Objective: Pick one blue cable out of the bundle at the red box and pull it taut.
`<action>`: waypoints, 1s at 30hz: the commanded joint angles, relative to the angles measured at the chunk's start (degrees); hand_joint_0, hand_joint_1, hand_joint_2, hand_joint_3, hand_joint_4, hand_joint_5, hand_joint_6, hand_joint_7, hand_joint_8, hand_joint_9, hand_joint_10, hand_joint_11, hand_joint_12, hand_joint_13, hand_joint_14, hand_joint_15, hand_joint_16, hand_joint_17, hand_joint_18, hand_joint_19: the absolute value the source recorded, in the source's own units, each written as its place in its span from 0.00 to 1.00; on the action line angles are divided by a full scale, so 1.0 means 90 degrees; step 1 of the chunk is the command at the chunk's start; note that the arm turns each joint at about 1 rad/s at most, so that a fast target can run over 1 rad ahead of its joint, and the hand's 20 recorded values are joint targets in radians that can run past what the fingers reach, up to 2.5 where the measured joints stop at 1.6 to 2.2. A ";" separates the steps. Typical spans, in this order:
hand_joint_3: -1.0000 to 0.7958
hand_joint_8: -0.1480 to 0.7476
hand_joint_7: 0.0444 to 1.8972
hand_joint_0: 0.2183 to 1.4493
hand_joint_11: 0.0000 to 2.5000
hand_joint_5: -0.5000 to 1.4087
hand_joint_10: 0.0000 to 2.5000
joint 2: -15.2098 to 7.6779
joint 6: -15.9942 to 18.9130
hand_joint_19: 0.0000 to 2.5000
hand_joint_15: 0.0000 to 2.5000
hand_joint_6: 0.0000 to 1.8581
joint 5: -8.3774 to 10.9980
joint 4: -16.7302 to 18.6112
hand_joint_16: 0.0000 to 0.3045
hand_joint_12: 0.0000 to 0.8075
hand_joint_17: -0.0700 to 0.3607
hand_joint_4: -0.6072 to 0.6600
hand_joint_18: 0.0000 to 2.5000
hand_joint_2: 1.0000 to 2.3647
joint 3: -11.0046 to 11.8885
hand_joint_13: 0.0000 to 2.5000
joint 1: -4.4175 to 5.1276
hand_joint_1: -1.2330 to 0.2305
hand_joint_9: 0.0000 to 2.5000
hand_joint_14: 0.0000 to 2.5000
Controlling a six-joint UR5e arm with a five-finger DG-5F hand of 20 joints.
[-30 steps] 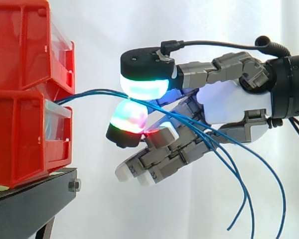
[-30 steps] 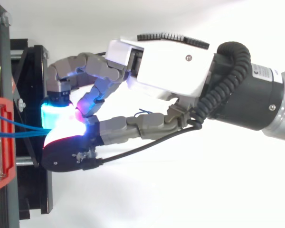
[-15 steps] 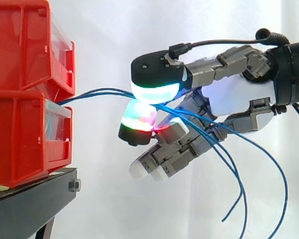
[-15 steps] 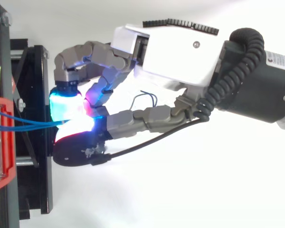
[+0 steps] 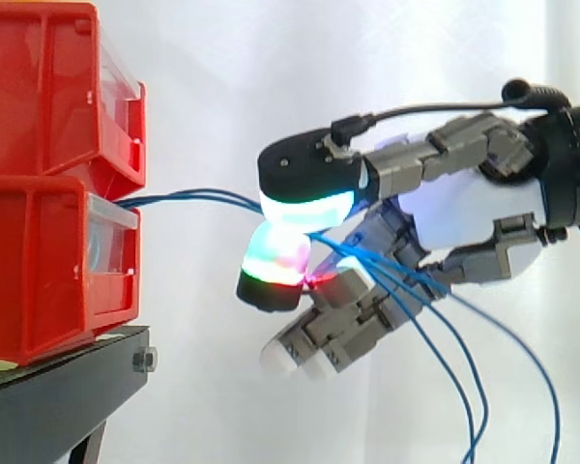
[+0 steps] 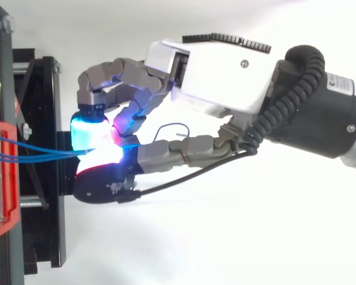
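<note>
- The blue cable (image 5: 193, 198) is held pinched between the glowing pads (image 5: 275, 259) of the robot hand (image 5: 464, 208), near the red box (image 5: 48, 271).
- Several strands of the bundle may be clamped together; slippage may be caused under tension.

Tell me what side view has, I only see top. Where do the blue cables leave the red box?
Observer: They come out of the gap between the upper red bin and the lower red bin. From there the blue cables run about level to the hand.
Operator: How is the pinch stacked?
Observer: Two glowing pads meet one above the other, and the cables pass between them.
Operator: Any slack behind the pinch?
Observer: Yes. Past the pads, several strands droop across the curled fingers below and run off the bottom edge.
</note>
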 commanded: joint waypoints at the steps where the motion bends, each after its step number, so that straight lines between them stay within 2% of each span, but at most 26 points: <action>1: 0.49 0.56 0.63 0.28 0.56 0.18 0.01 0.0000 0.0333 0.07 0.07 0.41 0.0244 0.0668 0.24 0.56 0.55 0.73 0.19 0.01 -0.0246 0.22 0.0064 0.38 0.43 0.00; 3: 0.48 0.58 0.62 0.28 0.53 0.18 0.00 0.0000 0.0333 0.07 0.08 0.41 0.0244 0.0697 0.25 0.58 0.57 0.72 0.19 0.01 -0.0246 0.23 0.0084 0.40 0.43 0.00; 8: 0.48 0.58 0.64 0.28 0.52 0.19 0.01 0.0000 0.0333 0.07 0.07 0.40 0.0254 0.0697 0.25 0.58 0.56 0.72 0.19 0.01 -0.0246 0.23 0.0093 0.42 0.43 0.00; 16: 0.48 0.53 0.65 0.28 0.54 0.17 0.01 0.0000 0.0352 0.07 0.08 0.40 0.0254 0.0687 0.23 0.53 0.52 0.70 0.18 0.01 -0.0217 0.22 0.0093 0.34 0.41 0.00; 21: 0.39 0.52 0.62 0.31 0.55 0.17 0.01 0.0000 0.0352 0.06 0.07 0.41 0.0244 0.0687 0.22 0.52 0.52 0.70 0.19 0.01 -0.0217 0.22 0.0093 0.26 0.40 0.00; 30: 0.31 0.53 0.61 0.31 0.54 0.17 0.01 0.0000 0.0352 0.06 0.07 0.42 0.0244 0.0619 0.22 0.53 0.51 0.71 0.20 0.00 -0.0168 0.23 0.0093 0.30 0.41 0.00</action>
